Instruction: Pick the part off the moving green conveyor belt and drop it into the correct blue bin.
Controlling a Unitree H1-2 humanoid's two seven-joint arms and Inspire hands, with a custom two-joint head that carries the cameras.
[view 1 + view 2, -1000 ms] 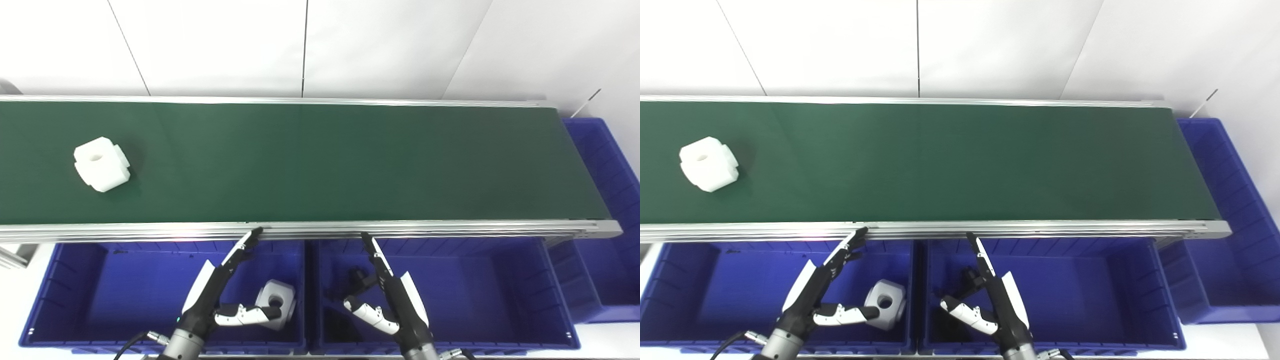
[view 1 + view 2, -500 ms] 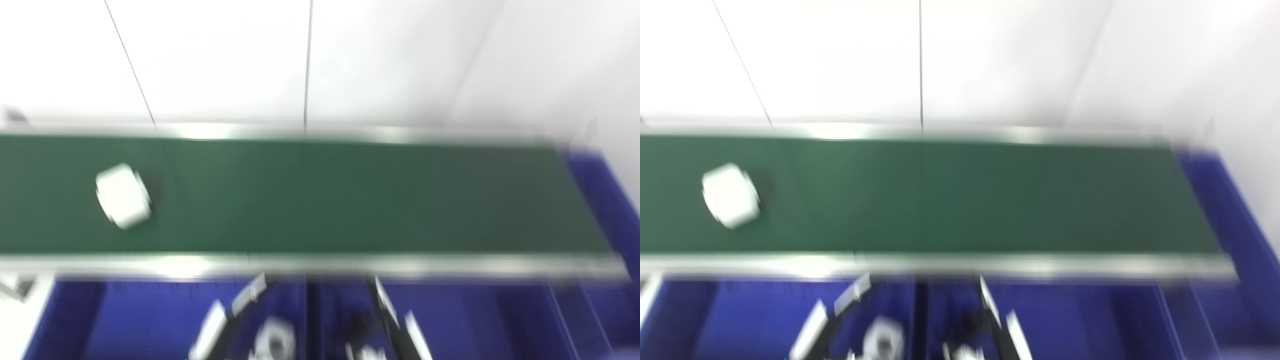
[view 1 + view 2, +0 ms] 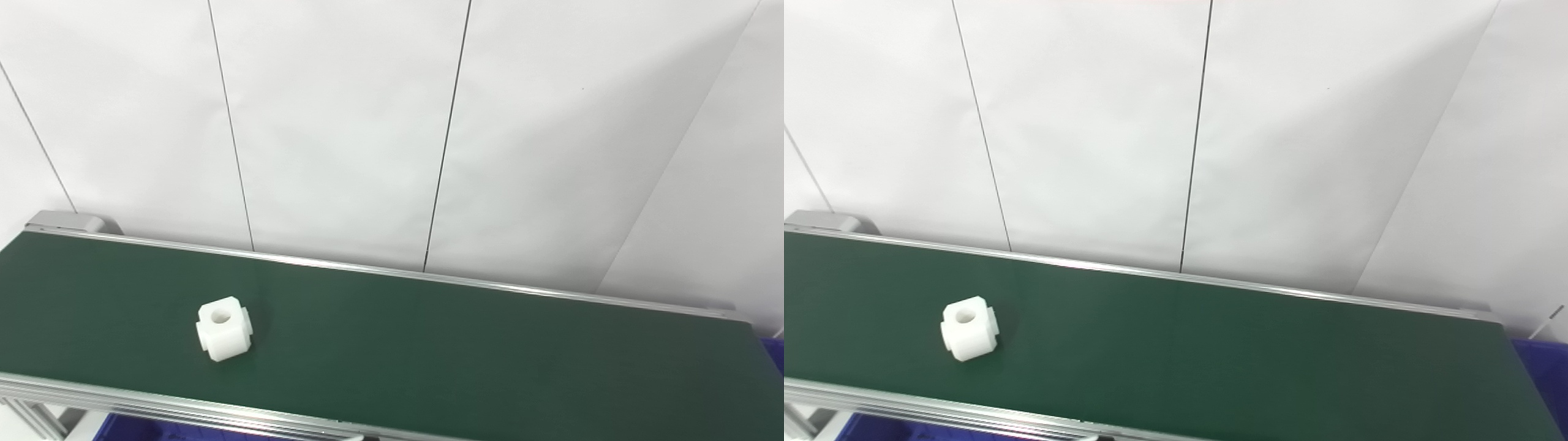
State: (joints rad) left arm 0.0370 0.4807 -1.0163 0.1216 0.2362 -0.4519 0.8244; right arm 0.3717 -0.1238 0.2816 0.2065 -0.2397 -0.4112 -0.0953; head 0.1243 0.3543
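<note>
A white block-shaped part (image 3: 223, 327) with a round hole in its top lies on the green conveyor belt (image 3: 465, 355), left of the middle and nearer the front rail; it also shows in the right eye view (image 3: 969, 327). Only a fingertip of the left hand is in view, at the bottom edge. Only slivers of the blue bins show, at the bottom left (image 3: 131, 427) and at the right end (image 3: 1540, 361).
The belt's silver front rail (image 3: 153, 404) runs along the bottom edge. A white panelled wall (image 3: 392, 135) fills the upper half behind the belt. The belt's grey left end cap (image 3: 64, 220) shows at the far left.
The camera has tilted up, so the belt sits low in the picture and both hands and the bins have mostly dropped out of view. The white part has travelled to the right along the belt.
</note>
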